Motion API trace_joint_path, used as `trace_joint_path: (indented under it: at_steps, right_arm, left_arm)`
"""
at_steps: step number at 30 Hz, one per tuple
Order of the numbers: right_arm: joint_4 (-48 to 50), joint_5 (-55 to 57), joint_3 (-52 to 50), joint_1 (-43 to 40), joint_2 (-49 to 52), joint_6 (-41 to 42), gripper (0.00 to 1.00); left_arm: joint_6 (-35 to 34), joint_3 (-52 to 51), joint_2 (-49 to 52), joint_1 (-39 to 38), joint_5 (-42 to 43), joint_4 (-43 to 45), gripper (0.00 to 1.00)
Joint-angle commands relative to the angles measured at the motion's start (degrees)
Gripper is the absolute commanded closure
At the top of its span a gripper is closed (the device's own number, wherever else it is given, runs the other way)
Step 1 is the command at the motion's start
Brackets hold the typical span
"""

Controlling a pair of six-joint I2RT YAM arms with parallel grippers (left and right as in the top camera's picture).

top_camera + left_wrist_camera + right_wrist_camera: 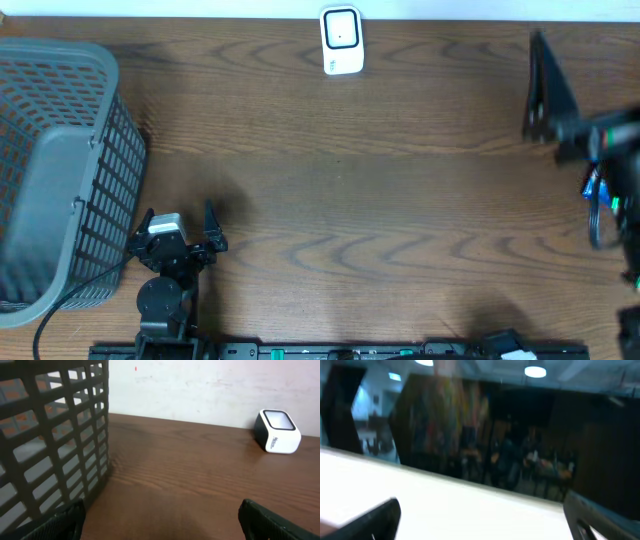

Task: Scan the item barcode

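The white scanner [341, 41] with its dark window stands at the table's far edge; the left wrist view has the scanner [278, 431] at its upper right. No item with a barcode shows plainly; only orange and white patches glimpsed through the basket [50, 435] mesh. My left gripper [178, 214] rests low beside the grey basket [60, 170], open and empty; in its wrist view the left gripper [160, 521] has bare wood between its fingers. My right gripper [541, 88] is raised at the far right, blurred. Its wrist view shows the right gripper [485, 520] open, facing a white wall top and a dim room.
The tall mesh basket fills the table's left end, close against my left gripper. A black rail [340, 350] runs along the front edge. The brown wooden table [380, 200] spreads between the two arms.
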Motion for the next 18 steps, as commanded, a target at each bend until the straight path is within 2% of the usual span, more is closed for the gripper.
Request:
trace_joint_path:
  at_steps: [1, 9, 18]
  right_arm:
    - [3.8, -0.9, -12.5, -1.7, -8.6, -0.8, 0.01]
    - [15.6, -0.9, -39.6, -3.9, -27.8, -0.3, 0.01]
    - [20.6, -0.9, -59.4, -5.9, -40.8, 0.9, 0.01]
  left_arm:
    - [-0.1, -1.7, 0.2, -0.2, -1.2, -1.0, 0.02]
    - [-0.1, -1.7, 0.2, -0.2, -1.2, -1.0, 0.02]
    - [-0.1, -1.7, 0.2, -0.2, -1.2, -1.0, 0.02]
